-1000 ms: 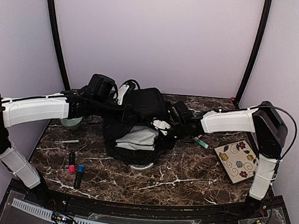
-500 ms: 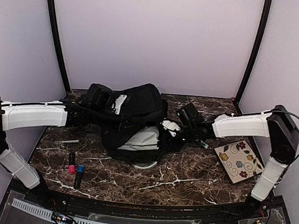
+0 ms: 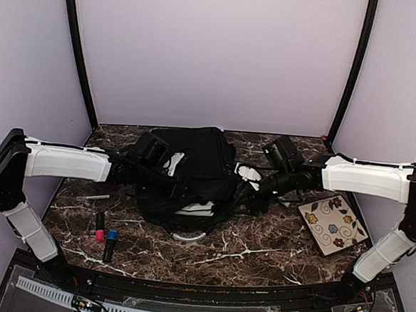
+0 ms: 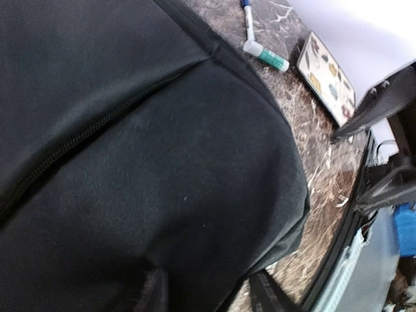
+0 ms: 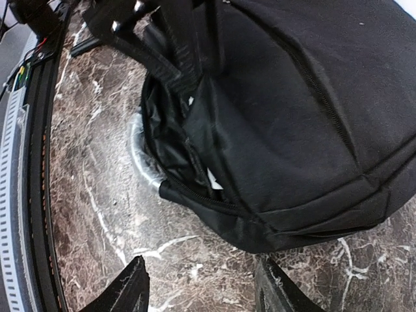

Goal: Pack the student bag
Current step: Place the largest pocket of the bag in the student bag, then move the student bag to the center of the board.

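The student bag (image 3: 197, 159), a big black backpack, lies in the middle of the marble table, its open zip mouth (image 5: 188, 188) facing the near edge. A sliver of something white (image 3: 193, 208) shows inside. My left gripper (image 3: 172, 173) hovers over the bag's left side; in the left wrist view black fabric (image 4: 162, 162) fills the frame and the fingertips (image 4: 153, 294) stand apart, open. My right gripper (image 5: 205, 289) is at the bag's right near corner, open over bare marble with nothing between its fingers.
A floral card (image 3: 330, 223) lies at the right. A green-capped marker (image 4: 266, 57) and a pen (image 4: 247, 16) lie beside the bag. Pink (image 3: 100, 228) and blue (image 3: 110, 242) markers and a thin pen (image 3: 93, 198) lie at the left front. A clear round rim (image 5: 138, 153) pokes out under the bag.
Both grippers have opened and let go of the bag. Its top flap has dropped down over the white contents. The right arm has pulled back to the right.
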Controlling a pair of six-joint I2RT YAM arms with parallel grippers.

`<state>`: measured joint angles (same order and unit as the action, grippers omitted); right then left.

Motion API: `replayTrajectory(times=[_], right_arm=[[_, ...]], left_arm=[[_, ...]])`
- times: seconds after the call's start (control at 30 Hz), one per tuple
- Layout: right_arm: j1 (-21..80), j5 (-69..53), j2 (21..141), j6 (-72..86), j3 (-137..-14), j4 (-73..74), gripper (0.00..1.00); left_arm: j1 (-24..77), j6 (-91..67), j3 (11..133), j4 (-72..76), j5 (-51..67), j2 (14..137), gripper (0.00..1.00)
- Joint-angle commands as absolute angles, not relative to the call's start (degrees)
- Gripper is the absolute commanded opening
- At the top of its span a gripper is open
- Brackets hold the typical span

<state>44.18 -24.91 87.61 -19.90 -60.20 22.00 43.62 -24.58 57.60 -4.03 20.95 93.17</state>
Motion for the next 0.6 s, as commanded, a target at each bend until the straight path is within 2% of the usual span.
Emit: replayTrajectory(times=[0.0,0.1,0.23,0.43,0.57], right_arm=[[44.2,-25.0,86.2,-23.1,-61.6,23.6,0.59],[44.3,-19.2,87.8,-25.9,-65.0,24.5,0.65],[45.9,-14.8,90.7,-30.5,-70.0,24.8,0.79],[52.5,-8.1,99.0,-35.8,-76.3,25.4,0.81],[57.1,-4.6,103.9,-36.8,-79.9,24.4,0.81]], left_arm=[[43.7,-22.5,60.9,-10.6,16.5,84.7,0.54],[43.6,-21.3,59.2,-16.0,9.5,77.4,0.68],[43.4,-22.5,54.8,-23.0,-0.8,69.1,0.73],[39.9,-27.7,49.7,-32.4,-6.5,63.3,0.74],[35.7,-28.4,47.9,-36.4,-5.5,62.3,0.71]])
